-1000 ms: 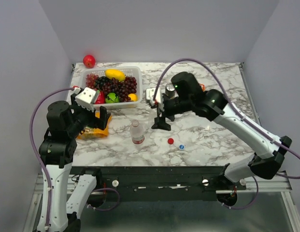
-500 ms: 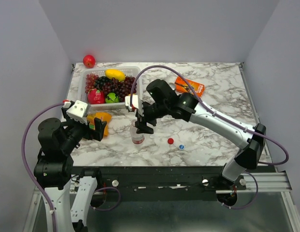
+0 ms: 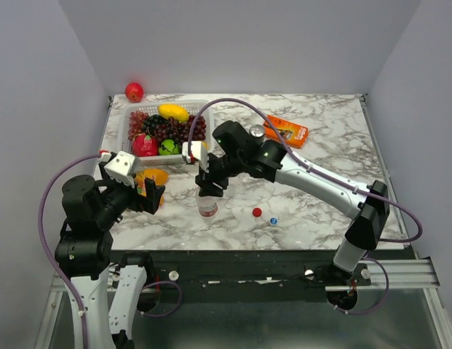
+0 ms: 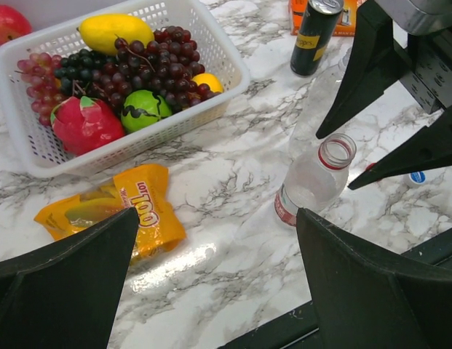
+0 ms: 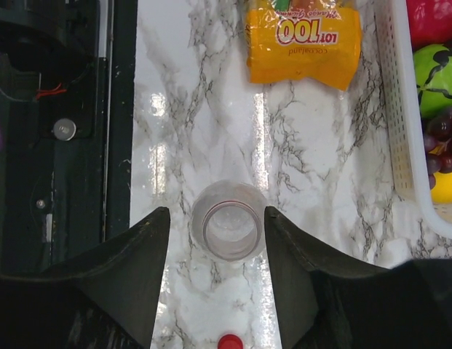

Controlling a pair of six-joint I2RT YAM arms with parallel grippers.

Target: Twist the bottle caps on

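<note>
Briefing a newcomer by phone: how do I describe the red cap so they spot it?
Find the white fruit basket at the back left of the table, then the open labelled bottle in front of it. Two small caps lie right of that bottle; the red cap is the nearer, the blue cap just beyond.

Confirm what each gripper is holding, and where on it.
Nothing is gripped. The left gripper is open and empty. The right gripper straddles the uncapped bottle near its neck, with gaps visible beside both fingers.

The worktop point(image 3: 335, 182) was white marble veined grey. The red cap point(image 3: 257, 212) and blue cap point(image 3: 274, 220) contrasted with the clear, red-banded bottle point(image 4: 309, 185).
</note>
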